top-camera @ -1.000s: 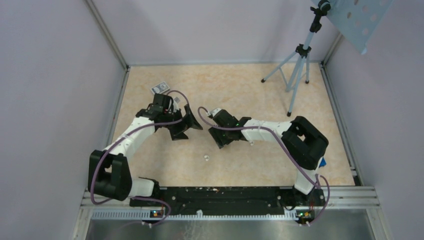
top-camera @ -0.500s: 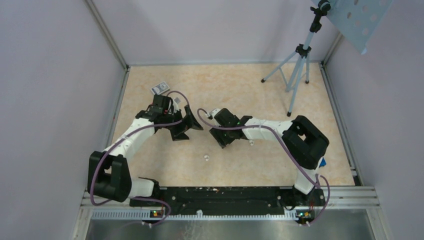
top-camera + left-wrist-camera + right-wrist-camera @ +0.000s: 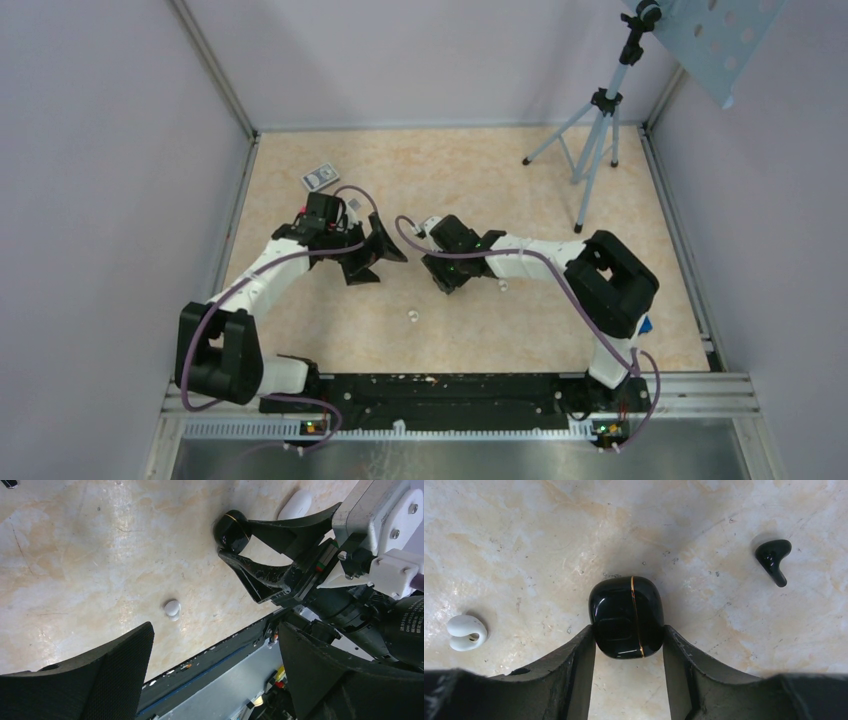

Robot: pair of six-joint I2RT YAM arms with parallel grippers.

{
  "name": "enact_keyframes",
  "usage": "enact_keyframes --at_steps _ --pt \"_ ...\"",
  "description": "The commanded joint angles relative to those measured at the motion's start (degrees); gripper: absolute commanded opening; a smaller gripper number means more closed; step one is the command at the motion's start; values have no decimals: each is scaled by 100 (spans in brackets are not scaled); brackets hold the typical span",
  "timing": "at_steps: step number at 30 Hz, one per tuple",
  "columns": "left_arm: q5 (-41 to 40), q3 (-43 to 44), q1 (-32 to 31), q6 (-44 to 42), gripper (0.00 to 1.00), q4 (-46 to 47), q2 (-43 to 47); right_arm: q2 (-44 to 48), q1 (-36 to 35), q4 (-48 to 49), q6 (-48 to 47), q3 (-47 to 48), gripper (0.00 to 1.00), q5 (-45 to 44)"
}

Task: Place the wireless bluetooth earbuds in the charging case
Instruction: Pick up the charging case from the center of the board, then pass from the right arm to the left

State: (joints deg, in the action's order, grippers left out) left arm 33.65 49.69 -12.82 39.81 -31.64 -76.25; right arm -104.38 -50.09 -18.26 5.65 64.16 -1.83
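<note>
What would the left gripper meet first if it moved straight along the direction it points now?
Most likely the table, just beside the white earbud lying ahead of it; depth is hard to judge.

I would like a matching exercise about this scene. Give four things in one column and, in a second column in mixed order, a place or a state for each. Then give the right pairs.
Column one
1. black case
2. white earbud
3. black earbud
4. left gripper

Column two
a. open, holding nothing
b. on the table, left of the case in the right wrist view
c. clamped between the fingers of the right gripper
d. on the table, right of the case in the right wrist view

Pairs: 1-c, 2-b, 3-d, 4-a
</note>
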Motion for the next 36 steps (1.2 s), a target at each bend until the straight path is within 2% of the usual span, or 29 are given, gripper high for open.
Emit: enact_keyframes --at_steps 1,4,15,22,31,36 --pt "160 -17 25 108 99 210 79 229 12 12 71 21 37 152" --pt "255 -75 25 200 99 292 59 500 13 76 217 -8 35 156" --pt "1254 -885 25 926 94 2023 187 1481 12 971 886 -533 35 970" --pt "1584 -1243 7 1420 89 3042 104 1596 -4 967 946 -444 34 1108" --pt "1660 -1201 -83 1530 77 3450 -187 1717 -19 1067 1024 -450 34 1201" --pt "1629 -1246 -230 1597 74 3595 -319 1737 -28 1079 1058 -398 34 1225"
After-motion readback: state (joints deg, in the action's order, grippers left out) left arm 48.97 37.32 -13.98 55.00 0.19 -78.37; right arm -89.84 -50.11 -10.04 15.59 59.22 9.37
